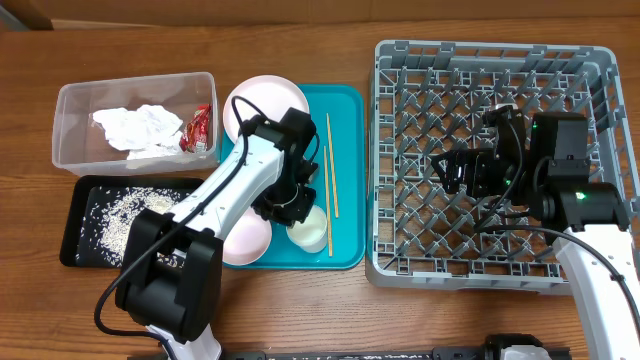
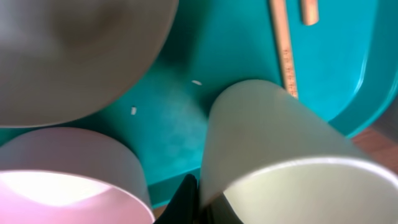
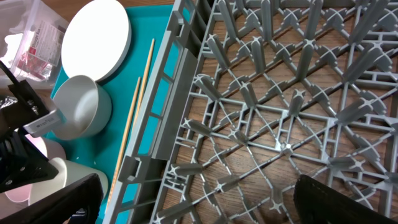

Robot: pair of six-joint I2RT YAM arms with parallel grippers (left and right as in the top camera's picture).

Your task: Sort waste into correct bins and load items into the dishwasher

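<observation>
My left gripper (image 1: 292, 208) is low over the teal tray (image 1: 345, 200). Its fingers (image 2: 208, 205) straddle the rim of the small white cup (image 2: 267, 137), one outside the wall and one inside, shut on it. The cup (image 1: 310, 232) stands at the tray's front. A pink bowl (image 2: 68, 180) and a white bowl (image 2: 81, 56) sit close beside it. Two chopsticks (image 1: 331, 170) lie on the tray's right side. A pale plate (image 1: 262, 100) sits at the tray's back. My right gripper (image 1: 460, 172) is open and empty above the grey dish rack (image 1: 490, 60), as the right wrist view (image 3: 199, 199) shows.
The clear tub (image 1: 70, 100) at the back left holds the crumpled napkin (image 1: 138, 128) and the red wrapper (image 1: 200, 125). The black tray (image 1: 80, 250) in front of it holds rice (image 1: 120, 212). A few rice grains (image 2: 196, 82) lie on the teal tray.
</observation>
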